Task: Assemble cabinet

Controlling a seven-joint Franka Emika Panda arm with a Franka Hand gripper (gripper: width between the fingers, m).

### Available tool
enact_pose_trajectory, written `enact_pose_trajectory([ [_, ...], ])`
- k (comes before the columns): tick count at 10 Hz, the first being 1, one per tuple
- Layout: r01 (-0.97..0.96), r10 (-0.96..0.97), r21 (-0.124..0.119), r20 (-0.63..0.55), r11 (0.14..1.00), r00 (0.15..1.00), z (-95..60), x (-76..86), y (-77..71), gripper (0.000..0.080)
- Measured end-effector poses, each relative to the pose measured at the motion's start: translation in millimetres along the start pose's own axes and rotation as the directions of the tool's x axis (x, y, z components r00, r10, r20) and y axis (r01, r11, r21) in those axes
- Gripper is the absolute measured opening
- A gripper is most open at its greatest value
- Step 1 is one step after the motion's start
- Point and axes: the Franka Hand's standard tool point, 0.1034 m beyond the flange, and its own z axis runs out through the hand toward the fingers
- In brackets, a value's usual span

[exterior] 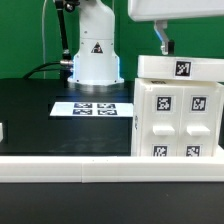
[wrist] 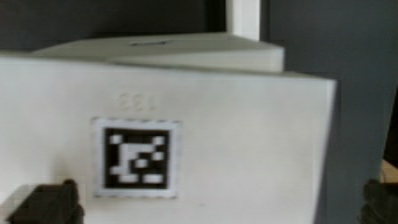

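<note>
The cabinet [exterior: 178, 115] is a large white box with several black-and-white tags, standing on the black table at the exterior view's right. My gripper [exterior: 166, 47] hangs just above its top back edge, with one dark finger showing. In the wrist view the cabinet's white top [wrist: 231, 110] with one tag [wrist: 137, 155] fills the picture. My gripper [wrist: 214, 207] is open, its two dark fingertips [wrist: 45, 205] wide apart, the left one over that top and the right one past its edge. A narrow gap shows between the cabinet's edge and the far finger. Nothing is held.
The marker board [exterior: 92, 108] lies flat on the black table in the middle. The robot base [exterior: 93, 55] stands behind it. A white rail [exterior: 90, 165] runs along the front. A small white piece [exterior: 2, 130] shows at the exterior view's left edge.
</note>
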Motion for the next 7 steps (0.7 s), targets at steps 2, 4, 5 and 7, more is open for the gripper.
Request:
enact_pose_trajectory([
  [2,0.160,-0.160,-0.002,0.001,0.987,0.987,0.3,0.0,1.3,0.0797],
  [4,0.383,-0.383,-0.010,0.016,0.924,0.924,-0.7,-1.0,2.5,0.0797],
  [5,0.488,-0.488,-0.018,0.025,0.872,0.873,-1.0,-1.1,2.5,0.0797],
  [7,0.616,-0.615,-0.013,0.029,0.788,0.788,-0.6,-1.7,2.8,0.0797],
])
